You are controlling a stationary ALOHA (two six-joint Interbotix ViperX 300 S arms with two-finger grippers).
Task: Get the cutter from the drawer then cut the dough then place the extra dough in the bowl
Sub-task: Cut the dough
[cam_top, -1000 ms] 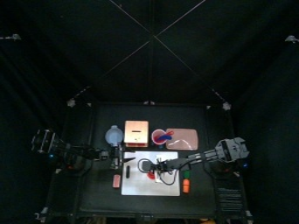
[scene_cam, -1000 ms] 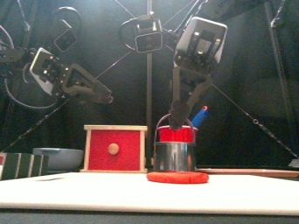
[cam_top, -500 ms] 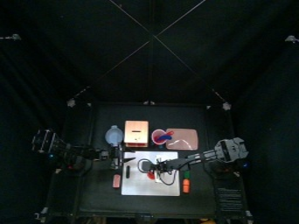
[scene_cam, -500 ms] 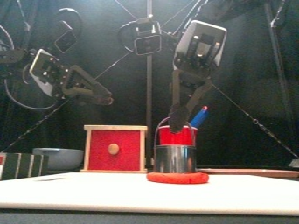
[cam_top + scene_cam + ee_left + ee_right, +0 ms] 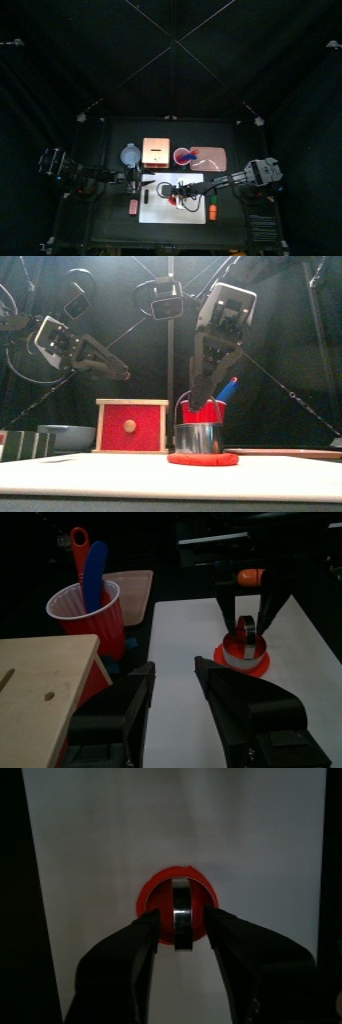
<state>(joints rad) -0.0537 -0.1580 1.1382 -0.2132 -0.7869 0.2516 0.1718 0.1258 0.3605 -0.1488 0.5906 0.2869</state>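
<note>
On the worktop [image 5: 107, 226] lies a white cutting board [image 5: 80, 472]. On it a shiny round cutter [image 5: 198, 439] stands on flat red dough [image 5: 203, 459], its handle between the open jaws of the right end effector [image 5: 179, 928]; the left end effector [image 5: 174, 670] is released.

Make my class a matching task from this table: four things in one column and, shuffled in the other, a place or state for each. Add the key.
1 cutter
2 cup
3 box
4 bowl

A holds two toy knives
B blue-grey, left of the box
C stands on the red dough, between the open fingers of the right hand
D has a red front

Pairs: 1-C, 2-A, 3-D, 4-B
</note>
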